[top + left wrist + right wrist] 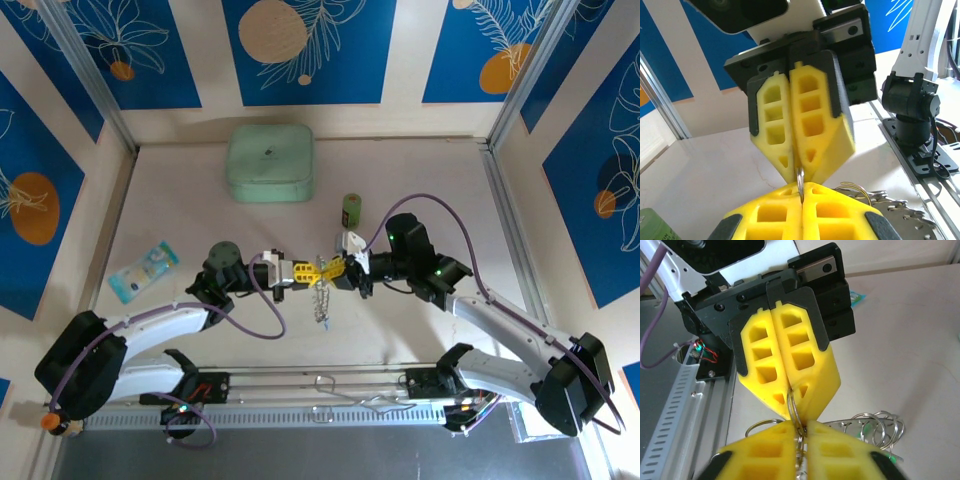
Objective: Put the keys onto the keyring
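Both my pincers meet tip to tip over the middle of the table point(200, 215), slightly nearer than the centre. I judge this to be the threading step itself. My left pincer point(802, 197) is clenched, and so is my right pincer point(801, 435). Each nips the same thin wire loop point(792, 407), which stands on edge in the narrow gap between the two sets of yellow fingertips. I cannot tell whether that loop is a turn of the keyring or the small ring on one of the keys. The keyring point(321, 300) hangs below the pinch point as a slim beaded strand, clear of the table or barely brushing it. The keys point(871, 432) bunch just to the right of my right fingertips among several wire coils, with a blurred glimpse of a green head among them. From here I think the next move calls for a very small, coordinated motion. One pincer should hold the loop steady while the other works it sideways or turns it, so that the wire end slips into the coil. Too much pull from either side could spring the loop out of both grips and drop the whole bunch.
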### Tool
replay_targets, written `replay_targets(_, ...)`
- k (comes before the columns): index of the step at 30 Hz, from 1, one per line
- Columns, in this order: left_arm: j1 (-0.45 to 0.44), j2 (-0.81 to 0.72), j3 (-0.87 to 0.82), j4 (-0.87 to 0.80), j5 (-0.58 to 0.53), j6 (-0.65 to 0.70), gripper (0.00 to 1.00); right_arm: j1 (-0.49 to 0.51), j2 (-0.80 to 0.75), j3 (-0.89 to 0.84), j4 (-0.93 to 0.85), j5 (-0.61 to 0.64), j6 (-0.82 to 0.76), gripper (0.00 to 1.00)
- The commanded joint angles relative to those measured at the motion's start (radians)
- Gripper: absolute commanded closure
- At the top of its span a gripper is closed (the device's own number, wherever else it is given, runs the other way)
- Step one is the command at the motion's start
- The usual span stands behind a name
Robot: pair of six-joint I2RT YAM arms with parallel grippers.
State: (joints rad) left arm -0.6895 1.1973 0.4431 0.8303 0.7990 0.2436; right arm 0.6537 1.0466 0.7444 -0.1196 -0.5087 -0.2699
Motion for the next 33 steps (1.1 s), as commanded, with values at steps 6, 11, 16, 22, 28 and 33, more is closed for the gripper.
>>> replay_targets(6, -0.010, -0.010, 0.081, -0.206, -0.008, 0.100, 0.83, 0.010, 0.020, 0.112, -0.183, 0.050, -0.127, 1.00)
replay_targets(11, -0.018, 0.001, 0.184, -0.543, -0.009, 0.233, 0.88, 0.026, 0.063, 0.225, -0.425, 0.114, -0.255, 1.00)
replay_targets(16, -0.021, -0.014, 0.194, -0.587, -0.046, 0.260, 0.89, 0.061, 0.125, 0.317, -0.574, 0.185, -0.328, 1.00)
replay_targets(22, -0.021, -0.020, 0.206, -0.622, -0.041, 0.274, 1.00, 0.085, 0.152, 0.350, -0.548, 0.132, -0.306, 1.00)
replay_targets(28, -0.021, -0.037, 0.139, -0.422, -0.026, 0.185, 1.00, 0.030, 0.034, 0.156, -0.223, 0.060, -0.148, 0.62)
replay_targets(33, -0.021, -0.036, 0.107, -0.300, -0.007, 0.128, 1.00, 0.021, 0.016, 0.087, -0.131, 0.068, -0.087, 0.62)
